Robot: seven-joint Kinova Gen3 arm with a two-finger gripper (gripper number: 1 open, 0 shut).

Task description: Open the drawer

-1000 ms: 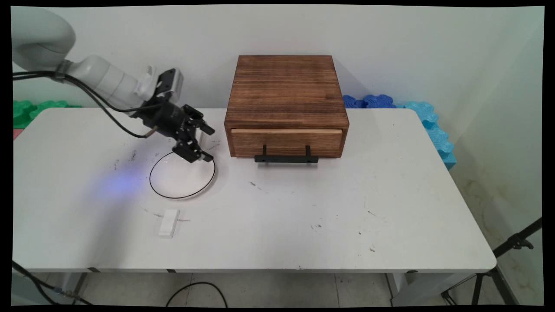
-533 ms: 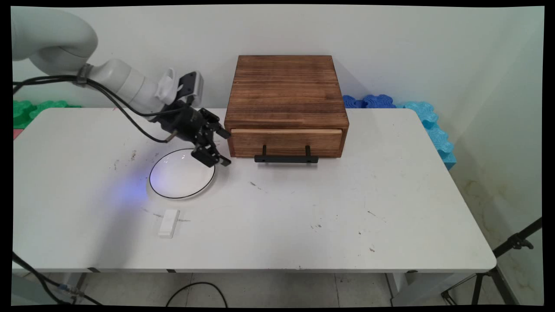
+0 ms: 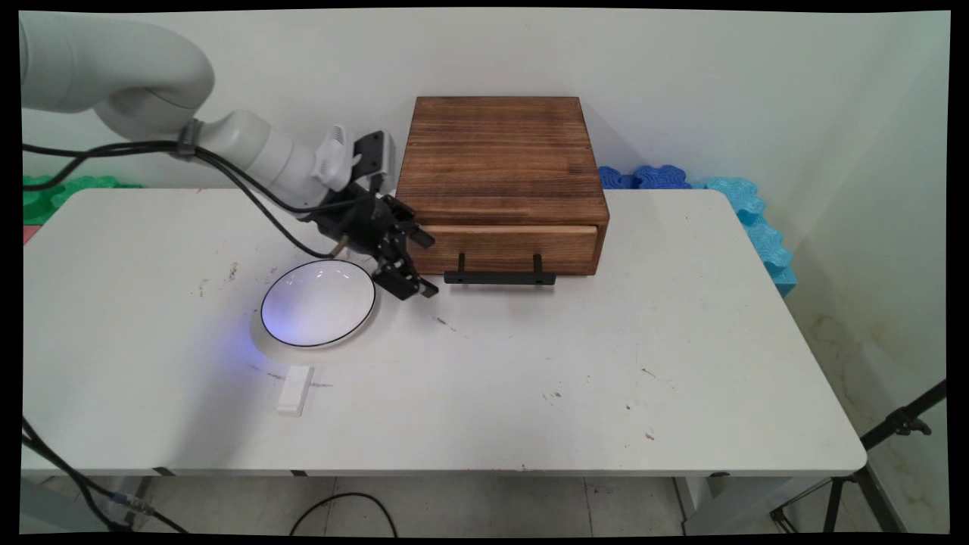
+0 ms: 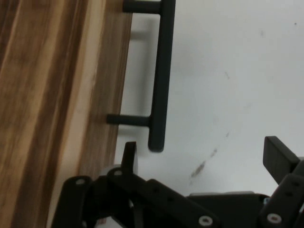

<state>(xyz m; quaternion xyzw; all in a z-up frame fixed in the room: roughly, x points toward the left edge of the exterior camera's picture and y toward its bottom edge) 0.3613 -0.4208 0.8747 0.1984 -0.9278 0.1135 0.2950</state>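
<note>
Here the white counter (image 3: 530, 393) fills most of the main view, its near edge and right corner rounded, with scuff marks scattered over it. Against its far edge, about midway along, stands a wooden drawer box (image 3: 500, 182), its drawer front facing the near edge and shut. A black bar handle (image 3: 500, 278) runs along that front, its long axis parallel to the counter's far edge, held off the wood by two short posts. In the hand view the handle (image 4: 161, 71) is cut off at the top of the picture, so only one end and both posts show.

The white arm reaches in from the far left corner, black cables hanging beneath it. Its end effector (image 3: 424, 265) hangs low just off the box's left front corner, beside the handle's left end and touching nothing; its two fingers stand wide apart and hold nothing.

A white plate with a thin black rim (image 3: 318, 303) lies just beside the end effector, toward the left edge. Nearer the near edge lies a small white rectangular block (image 3: 294, 390), too small to identify.
</note>
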